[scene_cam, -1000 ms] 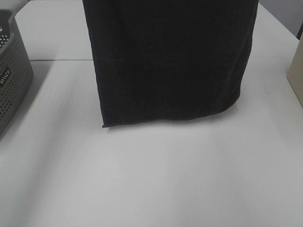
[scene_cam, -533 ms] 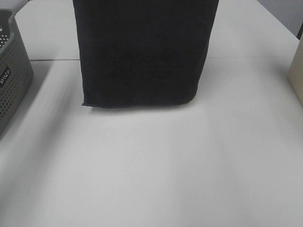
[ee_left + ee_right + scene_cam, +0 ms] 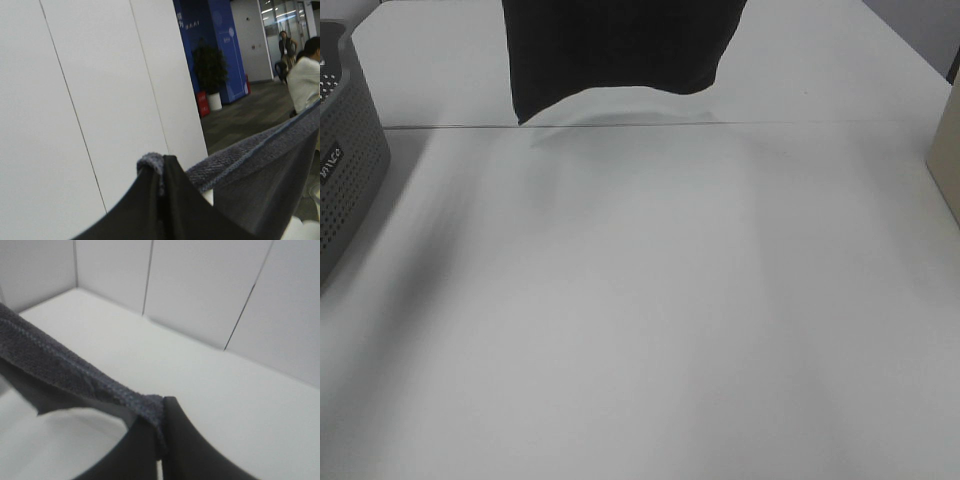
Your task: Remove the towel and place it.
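Reaches high with both arms, out of the overhead camera's frame. Pinches the left gripper (image 3: 161, 167) fully closed on the stitched hem of the towel (image 3: 250, 170), terry bunched at the tips. Clamps the right gripper (image 3: 162, 412) the same way on that hem. Holds the towel hanging at 12 o'clock above the white table (image 3: 640, 300), lower edge clear of the surface. Stands well apart from the grey perforated basket (image 3: 345, 180) at 9 o'clock.

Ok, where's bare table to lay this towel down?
The table is bare across its middle and near side, from the basket at the left edge to the beige object at the right edge. The towel hangs over the far part, off the surface. Crowded only along those two edges.
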Controlling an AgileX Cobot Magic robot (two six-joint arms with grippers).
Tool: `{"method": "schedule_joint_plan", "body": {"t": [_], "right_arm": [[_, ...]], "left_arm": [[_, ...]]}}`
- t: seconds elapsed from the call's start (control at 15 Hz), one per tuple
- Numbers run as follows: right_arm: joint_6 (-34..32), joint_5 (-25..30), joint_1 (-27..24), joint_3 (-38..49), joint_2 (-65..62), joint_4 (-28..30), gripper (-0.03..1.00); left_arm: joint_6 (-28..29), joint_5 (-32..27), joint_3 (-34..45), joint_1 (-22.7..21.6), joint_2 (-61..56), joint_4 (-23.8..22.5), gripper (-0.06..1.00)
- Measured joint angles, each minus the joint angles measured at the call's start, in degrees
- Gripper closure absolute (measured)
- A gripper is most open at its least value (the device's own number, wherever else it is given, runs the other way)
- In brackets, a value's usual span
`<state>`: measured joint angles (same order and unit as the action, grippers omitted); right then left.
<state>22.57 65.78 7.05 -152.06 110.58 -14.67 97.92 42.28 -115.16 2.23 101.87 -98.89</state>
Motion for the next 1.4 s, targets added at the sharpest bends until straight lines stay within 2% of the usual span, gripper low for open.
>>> {"method": "schedule_joint_plan", "body": {"t": [0.13, 0.2, 0.27, 0.33, 0.4, 0.47, 0.53, 0.67, 0.8, 0.93, 1.4], "right_arm": [[2.4, 4.4, -0.4, 7.6, -2.4, -5.1, 0.96], [3.2, 4.9, -0.4, 15.9, -5.9, -6.2, 0.96], [3.2, 4.8, -0.4, 38.4, -16.3, -5.9, 0.96], [3.2, -0.5, -0.4, 52.5, -23.5, -7.0, 0.96], [3.2, -8.9, -0.4, 65.3, -30.9, -8.5, 0.96], [3.2, -16.9, -0.4, 74.8, -36.8, -9.3, 0.96], [3.3, -21.8, -0.4, 82.4, -41.7, -10.5, 0.96], [3.3, -25.3, -0.4, 90.9, -47.0, -12.3, 0.96], [3.6, -26.1, -0.4, 97.4, -51.8, -13.2, 0.96], [3.6, -26.1, -0.4, 98.9, -53.8, -13.5, 0.96], [3.6, -26.2, -0.4, 99.2, -54.2, -13.5, 0.96]], "left_arm": [[-6.8, -8.5, 26.7, 1.8, -11.8, 1.3, 0.94], [-12.0, -11.5, 37.4, 2.9, -17.6, 4.4, 0.94], [-19.8, -10.0, 52.7, 3.4, -26.9, 12.9, 0.94], [-22.2, -9.5, 58.3, 3.4, -30.4, 15.2, 0.94], [-23.2, -7.5, 62.3, 3.4, -34.0, 15.7, 0.94], [-23.2, -5.4, 65.5, 3.4, -37.2, 15.8, 0.94], [-23.0, -2.9, 68.4, 3.4, -40.7, 15.8, 0.94], [-22.7, -1.0, 71.8, 3.4, -45.3, 15.6, 0.94], [-21.0, -0.7, 76.0, 3.4, -48.9, 15.6, 0.94], [-19.9, -0.7, 78.5, 3.4, -49.4, 15.6, 0.94], [-19.6, -0.7, 78.6, 3.4, -49.6, 15.8, 0.94]]}}
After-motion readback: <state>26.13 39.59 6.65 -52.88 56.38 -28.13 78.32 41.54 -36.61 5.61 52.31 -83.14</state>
